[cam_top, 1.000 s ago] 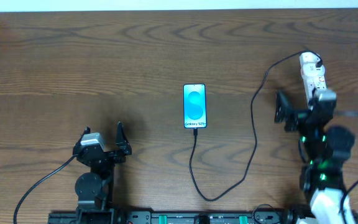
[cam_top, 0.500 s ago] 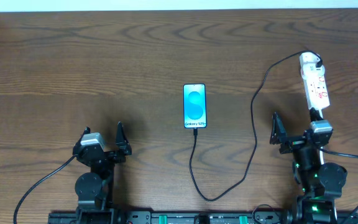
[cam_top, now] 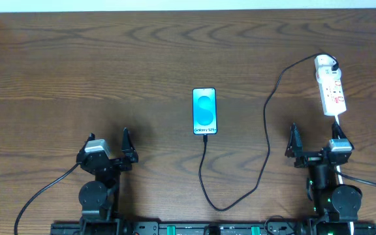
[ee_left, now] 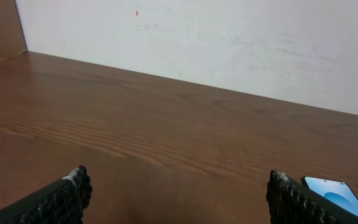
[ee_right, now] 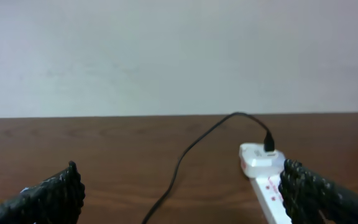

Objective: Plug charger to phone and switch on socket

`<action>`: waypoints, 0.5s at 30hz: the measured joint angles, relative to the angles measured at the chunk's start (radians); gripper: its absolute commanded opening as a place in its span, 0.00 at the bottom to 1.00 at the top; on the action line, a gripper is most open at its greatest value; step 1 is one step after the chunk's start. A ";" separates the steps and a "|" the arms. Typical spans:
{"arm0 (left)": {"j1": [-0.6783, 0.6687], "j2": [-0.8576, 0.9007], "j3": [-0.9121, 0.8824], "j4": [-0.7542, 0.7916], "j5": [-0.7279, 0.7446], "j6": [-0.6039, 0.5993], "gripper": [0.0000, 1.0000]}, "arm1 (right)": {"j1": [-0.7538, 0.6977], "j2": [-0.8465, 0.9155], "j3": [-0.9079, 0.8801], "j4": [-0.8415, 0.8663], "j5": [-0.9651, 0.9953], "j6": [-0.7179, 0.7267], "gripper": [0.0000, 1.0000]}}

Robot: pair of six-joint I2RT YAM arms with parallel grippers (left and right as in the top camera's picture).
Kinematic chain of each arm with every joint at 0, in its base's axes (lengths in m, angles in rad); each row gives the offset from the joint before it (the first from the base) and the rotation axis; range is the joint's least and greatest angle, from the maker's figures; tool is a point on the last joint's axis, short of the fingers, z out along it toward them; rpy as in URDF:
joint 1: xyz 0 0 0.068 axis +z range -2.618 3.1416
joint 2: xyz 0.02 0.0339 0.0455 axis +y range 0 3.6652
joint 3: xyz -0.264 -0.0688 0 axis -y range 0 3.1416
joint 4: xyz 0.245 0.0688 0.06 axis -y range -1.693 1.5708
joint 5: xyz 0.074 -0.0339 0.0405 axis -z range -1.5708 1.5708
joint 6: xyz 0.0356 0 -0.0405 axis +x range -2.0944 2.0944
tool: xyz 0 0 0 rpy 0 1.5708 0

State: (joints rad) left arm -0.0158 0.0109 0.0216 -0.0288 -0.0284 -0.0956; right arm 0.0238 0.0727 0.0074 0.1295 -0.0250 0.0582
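Note:
The phone lies screen up at the table's middle, blue screen lit; its corner shows in the left wrist view. The charger cable runs from the phone's near end, loops toward the front, and rises to the far end of the white socket strip at the right, where its plug sits. The strip has red markings. My left gripper is open and empty at the front left. My right gripper is open and empty, just in front of the strip.
A white wall borders the far table edge. The strip's white cord runs toward my right arm. My left arm's thick black cable trails at the front left.
My right arm has drawn back from the socket strip toward the front edge. The left arm has not moved.

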 measured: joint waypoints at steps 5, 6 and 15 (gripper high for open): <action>0.000 0.000 0.000 0.000 0.000 0.000 0.91 | 0.000 -0.052 0.000 -0.046 0.009 -0.045 0.99; 0.000 0.000 0.000 0.000 0.000 0.000 0.91 | 0.000 -0.056 0.000 -0.049 0.011 -0.049 0.99; 0.000 0.000 0.000 0.000 0.000 0.000 0.92 | 0.015 -0.058 0.000 -0.069 0.016 -0.068 0.99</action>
State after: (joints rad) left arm -0.0158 0.0109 0.0216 -0.0288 -0.0280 -0.0959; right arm 0.0391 0.0147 0.0071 0.0605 -0.0093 -0.0101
